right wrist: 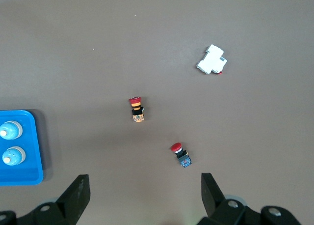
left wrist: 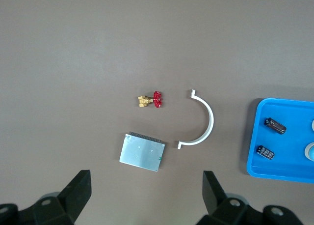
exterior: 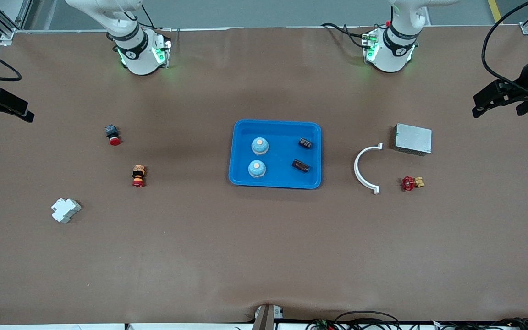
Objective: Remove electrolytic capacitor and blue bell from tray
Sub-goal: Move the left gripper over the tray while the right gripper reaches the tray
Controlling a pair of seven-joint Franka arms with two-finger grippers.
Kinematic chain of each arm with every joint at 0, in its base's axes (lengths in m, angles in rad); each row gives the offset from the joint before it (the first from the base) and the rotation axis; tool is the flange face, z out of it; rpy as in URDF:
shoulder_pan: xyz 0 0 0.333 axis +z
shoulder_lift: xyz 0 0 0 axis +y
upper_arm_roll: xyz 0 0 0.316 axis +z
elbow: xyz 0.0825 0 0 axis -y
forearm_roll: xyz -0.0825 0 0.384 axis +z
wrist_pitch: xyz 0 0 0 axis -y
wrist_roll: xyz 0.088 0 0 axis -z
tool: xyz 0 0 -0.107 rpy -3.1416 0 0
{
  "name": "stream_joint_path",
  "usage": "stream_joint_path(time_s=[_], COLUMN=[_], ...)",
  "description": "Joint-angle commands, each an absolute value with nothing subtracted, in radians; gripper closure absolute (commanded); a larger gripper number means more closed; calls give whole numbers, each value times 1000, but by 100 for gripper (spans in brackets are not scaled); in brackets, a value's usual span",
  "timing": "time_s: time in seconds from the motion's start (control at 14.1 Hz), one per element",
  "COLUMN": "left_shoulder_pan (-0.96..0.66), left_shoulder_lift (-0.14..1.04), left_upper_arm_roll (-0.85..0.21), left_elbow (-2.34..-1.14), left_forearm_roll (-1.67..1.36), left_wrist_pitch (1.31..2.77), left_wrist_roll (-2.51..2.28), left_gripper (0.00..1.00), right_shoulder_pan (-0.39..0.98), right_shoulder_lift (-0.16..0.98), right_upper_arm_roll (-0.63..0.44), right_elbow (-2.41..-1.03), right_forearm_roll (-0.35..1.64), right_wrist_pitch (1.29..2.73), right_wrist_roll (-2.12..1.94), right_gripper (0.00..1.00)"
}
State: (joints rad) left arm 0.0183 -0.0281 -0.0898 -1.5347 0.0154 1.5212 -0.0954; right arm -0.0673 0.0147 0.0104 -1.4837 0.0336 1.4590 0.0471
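Nearest the front camera within the tray (exterior: 241, 179) lie one blue bell (exterior: 257, 168) and one electrolytic capacitor (exterior: 300, 166) — the bell toward the right arm's end of the table, the capacitor toward the left arm's end. A second bell (exterior: 260, 146) and second capacitor (exterior: 305, 143) lie farther from that camera, in the same arrangement. The near capacitor's long axis runs slantwise across the tray floor; a grip would probably need the fingers set across that axis.

Flanking the tray and well apart from it, both arms wait high over the table edges. Left gripper (exterior: 488, 103) — jaws spread wide, holding nothing — hangs over the left arm's end of the table, near a grey metal box (exterior: 413, 139); from it the capacitors lie closer than the bells, so this arm seems better placed for a capacitor. Right gripper (exterior: 7, 107), likewise wide and empty, hangs over the right arm's end of the table; the bells fall on its side of the tray.
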Motion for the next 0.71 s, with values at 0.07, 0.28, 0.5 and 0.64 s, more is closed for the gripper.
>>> stream_joint_path(time_s=[0.07,0.28,0.5,0.64], left_shoulder_pan=[18,15,0,-24], left_shoulder_lift=[-23,4,46,81], left_upper_arm_roll=[-89,-95,-107,-124], left_elbow=[-1516,-1491,-1496,-1500], left_forearm_roll=[17,26,28,26], left_wrist_pitch=[1500,1500,1502,1502], left_wrist_roll=[-92,-89,-80,-103], left_gripper=[0,0,0,0], right_shoulder_pan=[-87,-87,-86,-86], right_shoulder_lift=[-11,-11,-14,-14], right_upper_arm_roll=[25,26,31,28], right_elbow=[-1514,-1513,-1508,-1512], right_forearm_roll=[52,54,61,75], right_wrist_pitch=[1477,1482,1520,1523], right_wrist_roll=[51,52,77,75], right_gripper=[0,0,0,0])
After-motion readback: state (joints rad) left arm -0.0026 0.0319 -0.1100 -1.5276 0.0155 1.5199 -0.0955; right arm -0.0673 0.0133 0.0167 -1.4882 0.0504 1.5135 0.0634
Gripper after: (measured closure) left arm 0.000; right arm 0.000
